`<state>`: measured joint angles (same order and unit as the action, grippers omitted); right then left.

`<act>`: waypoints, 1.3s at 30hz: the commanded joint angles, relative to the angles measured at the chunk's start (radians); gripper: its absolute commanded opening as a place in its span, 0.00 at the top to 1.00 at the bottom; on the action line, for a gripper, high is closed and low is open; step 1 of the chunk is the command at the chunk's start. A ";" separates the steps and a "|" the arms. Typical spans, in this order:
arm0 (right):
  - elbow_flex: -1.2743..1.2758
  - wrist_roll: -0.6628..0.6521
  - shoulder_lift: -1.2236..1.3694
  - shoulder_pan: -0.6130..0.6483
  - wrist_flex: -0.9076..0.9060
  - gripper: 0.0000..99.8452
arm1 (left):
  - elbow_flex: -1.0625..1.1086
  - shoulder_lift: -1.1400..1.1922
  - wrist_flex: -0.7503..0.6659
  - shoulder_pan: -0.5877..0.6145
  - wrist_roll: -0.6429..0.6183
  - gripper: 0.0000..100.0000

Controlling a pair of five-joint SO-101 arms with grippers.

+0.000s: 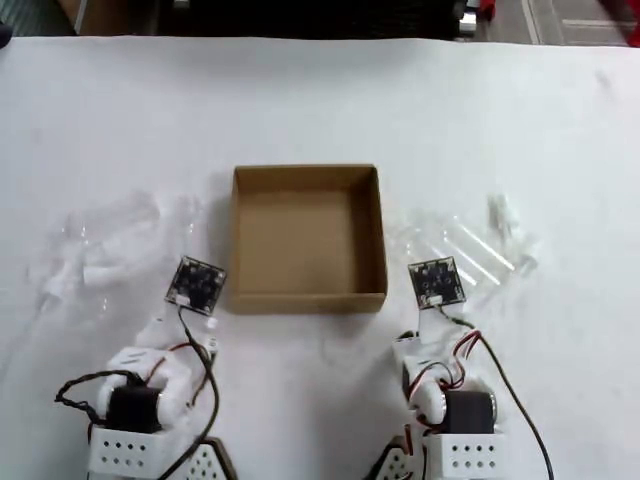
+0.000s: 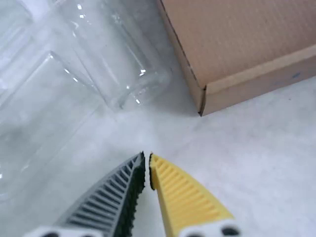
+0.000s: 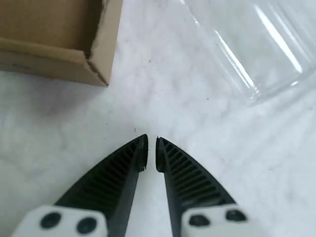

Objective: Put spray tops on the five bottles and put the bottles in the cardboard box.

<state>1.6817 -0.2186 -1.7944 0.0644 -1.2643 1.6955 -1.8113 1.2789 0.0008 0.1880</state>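
Note:
An open cardboard box (image 1: 308, 238) stands in the middle of the white table, with nothing in it. Clear plastic bottles (image 1: 110, 240) lie on their sides to its left, and more clear bottles (image 1: 470, 248) lie to its right. Small white spray tops (image 1: 503, 215) rest by the right group. My left gripper (image 2: 147, 163) is shut just above the table, near a box corner (image 2: 201, 101) and short of a lying bottle (image 2: 121, 64). My right gripper (image 3: 150, 146) is shut too, between the other box corner (image 3: 101, 59) and a bottle (image 3: 261, 49).
Both arm bases sit at the table's near edge, the left arm (image 1: 150, 390) and the right arm (image 1: 445, 390), with loose cables around them. The far half of the table (image 1: 320, 90) is bare white surface.

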 commanded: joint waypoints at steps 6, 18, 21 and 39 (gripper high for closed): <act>0.009 -0.003 -0.008 0.004 -0.007 0.98 | -0.003 -0.002 0.003 -0.010 0.006 0.98; 0.009 -0.006 -0.008 0.081 0.101 0.98 | -0.071 -0.002 -0.175 -0.001 0.005 0.98; 0.009 -0.006 -0.008 0.102 0.102 0.98 | -0.218 -0.002 -0.098 -0.001 0.005 0.98; 0.009 -0.008 -0.008 0.012 0.045 0.98 | -0.640 -0.002 -0.135 0.140 0.272 0.98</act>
<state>1.6817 -0.2186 -1.7944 0.0844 -1.2152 1.1983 -1.8297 1.1930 0.0898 0.5240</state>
